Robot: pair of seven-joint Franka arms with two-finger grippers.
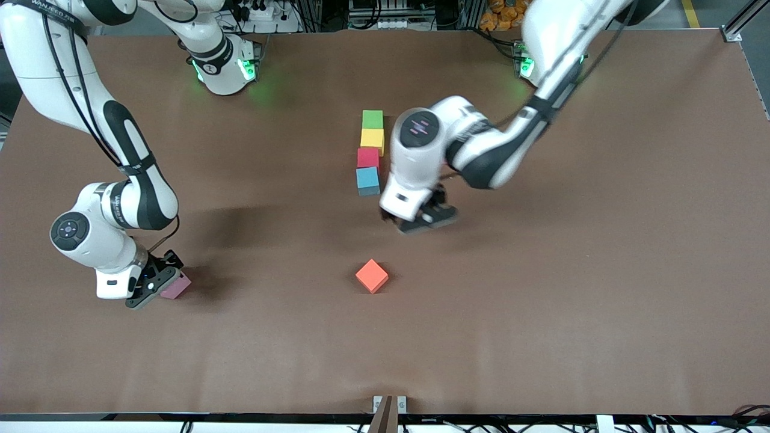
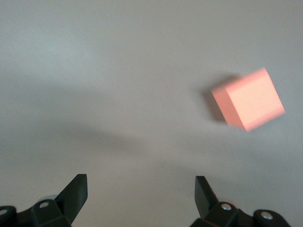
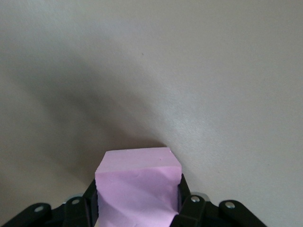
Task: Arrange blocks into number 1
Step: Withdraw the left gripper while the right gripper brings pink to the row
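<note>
Brown matte tabletop filling nearly the whole front view. Soft shadows lying across it at 9 o'clock. Cables and a power strip showing past the 12 o'clock edge; small metal bracket sitting at 6 o'clock.
</note>
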